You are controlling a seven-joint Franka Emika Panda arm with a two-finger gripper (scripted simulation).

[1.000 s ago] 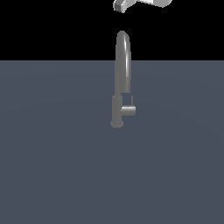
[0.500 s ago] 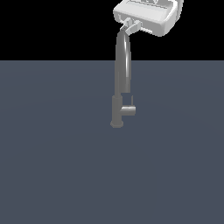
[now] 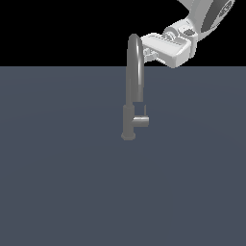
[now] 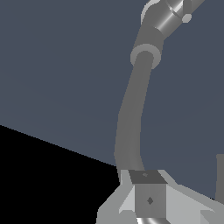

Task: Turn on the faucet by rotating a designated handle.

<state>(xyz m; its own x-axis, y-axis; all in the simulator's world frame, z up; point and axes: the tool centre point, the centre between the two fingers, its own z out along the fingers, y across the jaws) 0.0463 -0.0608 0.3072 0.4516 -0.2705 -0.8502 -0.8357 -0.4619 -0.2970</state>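
— Grey table (image 3: 57, 182), then faucet (image 3: 134, 72) mid-table; handle (image 3: 141, 120) juts from its base toward the exterior view's right.

— My gripper (image 3: 150, 52) sits high at the spout's arch, far above the handle. Jaw state: cannot tell. Risk: descending, I clip the spout.
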